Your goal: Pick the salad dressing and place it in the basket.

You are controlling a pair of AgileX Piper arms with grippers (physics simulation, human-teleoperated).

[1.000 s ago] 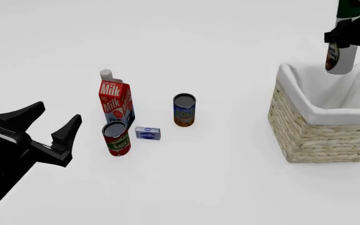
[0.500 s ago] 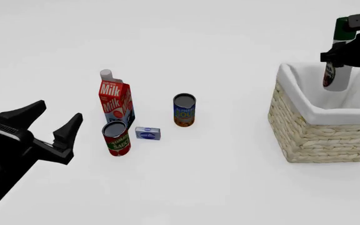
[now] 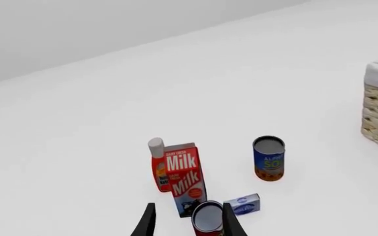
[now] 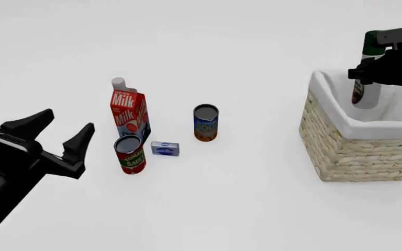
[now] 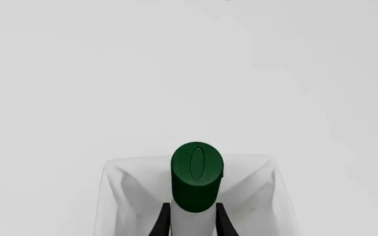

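A plain white desk [image 4: 257, 209] fills the scene under soft, even light; a pale grey wall [image 3: 77, 29] rises behind it.

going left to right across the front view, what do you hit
left gripper → milk carton → small blue box → blue can → basket → salad dressing, held by the right gripper

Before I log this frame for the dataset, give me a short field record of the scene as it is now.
stage: placing, not released
salad dressing: upright, lower part inside basket
basket: table's right side
right gripper: shut on the bottle's neck
left gripper: open, holds nothing
left on table: milk carton, red can, blue can, small blue box
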